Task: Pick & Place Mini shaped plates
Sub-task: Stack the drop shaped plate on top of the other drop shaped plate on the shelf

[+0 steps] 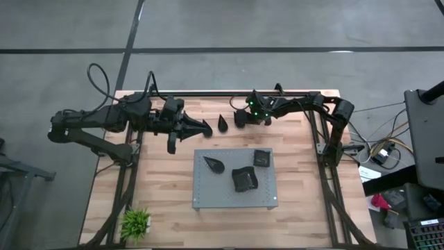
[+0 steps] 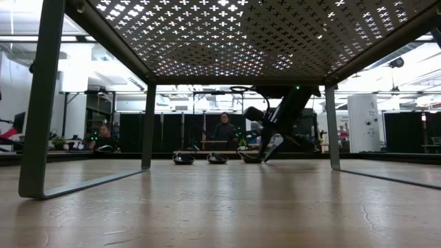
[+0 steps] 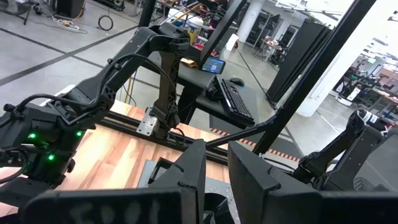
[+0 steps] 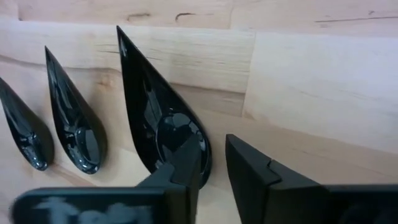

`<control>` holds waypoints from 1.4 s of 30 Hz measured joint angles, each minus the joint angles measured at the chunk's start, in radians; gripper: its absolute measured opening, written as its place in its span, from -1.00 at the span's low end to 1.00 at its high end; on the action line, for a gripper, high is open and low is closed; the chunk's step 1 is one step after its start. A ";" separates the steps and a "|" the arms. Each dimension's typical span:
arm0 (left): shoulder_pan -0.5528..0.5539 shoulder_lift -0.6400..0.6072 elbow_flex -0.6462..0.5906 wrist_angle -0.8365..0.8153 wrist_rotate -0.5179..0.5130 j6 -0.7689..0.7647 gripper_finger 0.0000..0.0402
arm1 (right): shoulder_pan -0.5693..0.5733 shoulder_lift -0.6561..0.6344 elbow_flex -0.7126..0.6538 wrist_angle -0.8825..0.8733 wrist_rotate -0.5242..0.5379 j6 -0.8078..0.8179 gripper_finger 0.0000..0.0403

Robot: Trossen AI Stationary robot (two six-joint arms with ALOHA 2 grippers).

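My left arm [image 1: 104, 125] reaches in from the left edge of the counter [image 1: 159, 180] and hangs its left jaws just beside the first of three teardrop plates lined up along the far side; whether those jaws are clenched or slack I cannot tell, and I see nothing caught in them. I judge this arm is waiting here, clear of the other one's work. The first plate [image 4: 25, 132], the middle plate [image 4: 76, 127] and the third plate [image 4: 160, 121] lie side by side on the wood, tips all pointing the same way, near one another but apart, so each can be taken on its own. My right arm [image 1: 305, 104] comes in from the right, and its right jaws are parted and set astride the round end of the third plate, one inside the bowl, one outside the rim, with wood showing in the gap, so nothing is gripped yet. The rim is the only thin edge I can pinch. Nearer the front stands the grey board [image 1: 205, 198], already carrying a teardrop [image 1: 214, 164] and two square plates [image 1: 244, 179], which I take for the drop-off
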 joint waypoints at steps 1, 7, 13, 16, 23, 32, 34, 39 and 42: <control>0.000 0.000 0.000 0.000 0.000 0.000 -0.70 | 0.000 0.000 -0.001 0.001 0.001 0.000 -0.65; 0.000 0.000 0.000 0.000 0.000 0.000 -0.69 | 0.000 0.000 -0.010 0.003 0.001 -0.009 -0.91; 0.000 0.000 0.000 0.000 0.000 0.001 -0.70 | 0.000 0.000 -0.011 0.003 -0.001 -0.029 -0.96; 0.000 0.000 0.000 0.000 0.000 0.000 -0.70 | 0.001 -0.001 -0.009 0.002 -0.008 -0.030 -0.96; 0.000 0.000 0.000 0.000 0.000 -0.003 -0.70 | 0.009 -0.033 -0.005 0.001 -0.032 -0.027 -0.96; 0.000 0.000 0.000 -0.001 0.007 -0.001 -0.70 | 0.065 -0.143 -0.005 -0.007 -0.037 -0.003 -0.96; 0.000 -0.001 0.000 -0.001 0.009 -0.002 -0.69 | 0.081 -0.177 -0.004 -0.007 -0.044 0.010 -0.96; 0.000 -0.004 0.000 -0.002 0.011 0.000 -0.70 | 0.128 -0.261 0.006 -0.014 -0.067 0.016 -0.96; 0.000 -0.005 0.000 -0.001 0.012 0.003 -0.70 | 0.163 -0.290 0.041 -0.040 -0.076 -0.021 -0.96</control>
